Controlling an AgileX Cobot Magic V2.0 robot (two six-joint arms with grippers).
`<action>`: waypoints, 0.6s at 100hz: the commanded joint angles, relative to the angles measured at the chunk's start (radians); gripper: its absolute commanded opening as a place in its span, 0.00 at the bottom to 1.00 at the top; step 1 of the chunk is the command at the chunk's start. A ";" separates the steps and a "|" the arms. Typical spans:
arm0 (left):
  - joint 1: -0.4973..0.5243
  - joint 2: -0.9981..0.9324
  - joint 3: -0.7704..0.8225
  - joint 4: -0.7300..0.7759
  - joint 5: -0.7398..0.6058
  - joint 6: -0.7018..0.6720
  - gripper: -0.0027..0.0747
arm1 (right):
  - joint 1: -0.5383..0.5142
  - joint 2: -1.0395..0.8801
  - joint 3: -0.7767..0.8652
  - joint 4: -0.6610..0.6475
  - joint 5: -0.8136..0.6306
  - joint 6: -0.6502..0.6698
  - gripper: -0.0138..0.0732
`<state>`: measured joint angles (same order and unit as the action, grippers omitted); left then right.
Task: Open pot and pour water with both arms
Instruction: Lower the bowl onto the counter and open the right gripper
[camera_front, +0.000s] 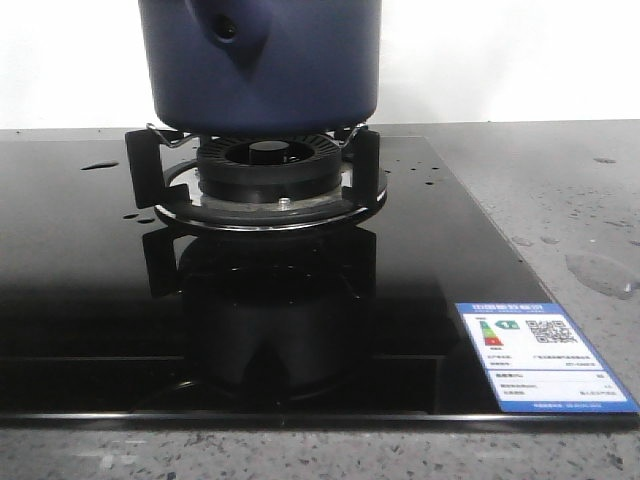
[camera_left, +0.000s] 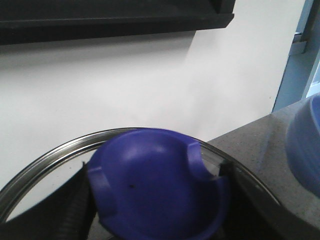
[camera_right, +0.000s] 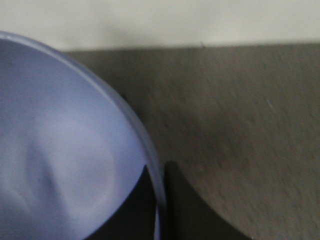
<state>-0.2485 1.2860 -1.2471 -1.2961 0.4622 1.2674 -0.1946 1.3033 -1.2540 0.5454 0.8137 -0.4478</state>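
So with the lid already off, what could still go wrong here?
1. The glass lid sits in the left jaws by its blue knob alone; it might slip or swing.
2. Water drops dot the counter and the glossy stovetop, so more spilling looks likely when the bowl gets tipped.

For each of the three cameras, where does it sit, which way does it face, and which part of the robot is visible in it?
Front view: sits low at the table edge, faces forward at the pot on the burner; no arm shows.
Left wrist view: on the left arm, looks toward the white wall over a glass lid with blue knob; dark gripper parts flank the knob.
Right wrist view: on the right arm, looks down at the grey counter and a light blue bowl; two dark fingers show.
Shared: both wrist views show the bowl and counter.
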 joint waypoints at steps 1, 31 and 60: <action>-0.016 -0.036 -0.041 -0.073 -0.030 0.012 0.52 | -0.029 0.008 -0.035 -0.124 0.112 0.147 0.11; -0.029 -0.036 -0.041 -0.074 -0.019 0.012 0.52 | -0.029 0.119 -0.035 -0.271 0.232 0.233 0.11; -0.029 -0.036 -0.041 -0.074 -0.021 0.012 0.52 | -0.029 0.192 -0.035 -0.274 0.230 0.237 0.11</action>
<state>-0.2696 1.2860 -1.2471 -1.3130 0.4583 1.2777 -0.2191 1.5143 -1.2549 0.2628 1.0676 -0.2155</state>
